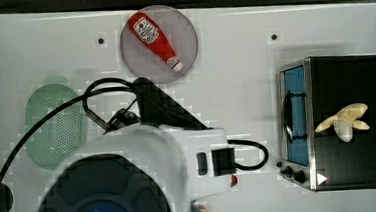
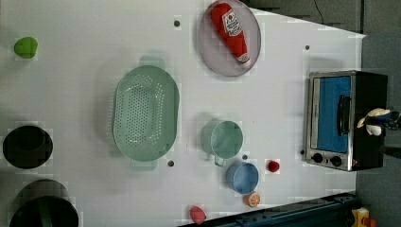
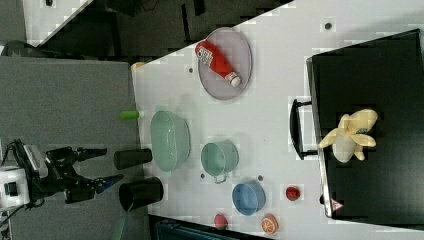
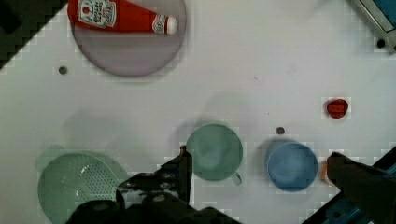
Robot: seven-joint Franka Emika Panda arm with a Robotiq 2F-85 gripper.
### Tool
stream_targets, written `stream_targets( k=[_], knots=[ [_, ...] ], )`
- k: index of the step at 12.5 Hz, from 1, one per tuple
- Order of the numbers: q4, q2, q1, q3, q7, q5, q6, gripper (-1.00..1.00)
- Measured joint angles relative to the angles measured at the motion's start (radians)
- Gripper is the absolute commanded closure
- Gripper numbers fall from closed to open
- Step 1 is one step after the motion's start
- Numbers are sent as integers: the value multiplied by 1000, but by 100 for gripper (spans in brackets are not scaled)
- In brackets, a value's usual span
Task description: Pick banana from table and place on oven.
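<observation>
Pale cream-yellow, the banana (image 1: pixel 346 119) lies on the matte black top of the oven (image 1: pixel 344 80), well away from the gripper (image 3: pixel 100 165); in the right view we see its stubby curved lobes splayed over a rounded body.

In the right view the gripper hangs high off the white table (image 3: pixel 270 115), its two dark fingers (image 3: pixel 90 152) spread apart with nothing between them. In the wrist view we look straight down past those fingers (image 4: pixel 180 168): a mint-green cup (image 4: pixel 215 151) sits just beneath them, a blue cup (image 4: pixel 292 165) beside it, a perforated mint colander (image 4: pixel 79 184) to the other side, and a small red object (image 4: pixel 337 108) farther out.

The top view gives us the arm's glossy white housing with a looping black cable, covering both cups. It does show the oven's silver front frame, blue-tinted glass door and black knobs, and a grey round plate (image 1: pixel 187 46) carrying a red ketchup bottle (image 1: pixel 154 38), far from the gripper.

The left view adds what that housing hides: the whole oval colander (image 2: pixel 145 112), both cups (image 2: pixel 226 139), an orange slice (image 2: pixel 252 198) at the table's edge and a lime-green object (image 2: pixel 26 47) off alone.
</observation>
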Motion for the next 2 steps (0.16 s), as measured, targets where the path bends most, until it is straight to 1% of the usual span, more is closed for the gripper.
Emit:
stream_targets(
  k=[2],
  knots=[
    [13,9,1,-45,1,-2,-17,-100]
  ],
)
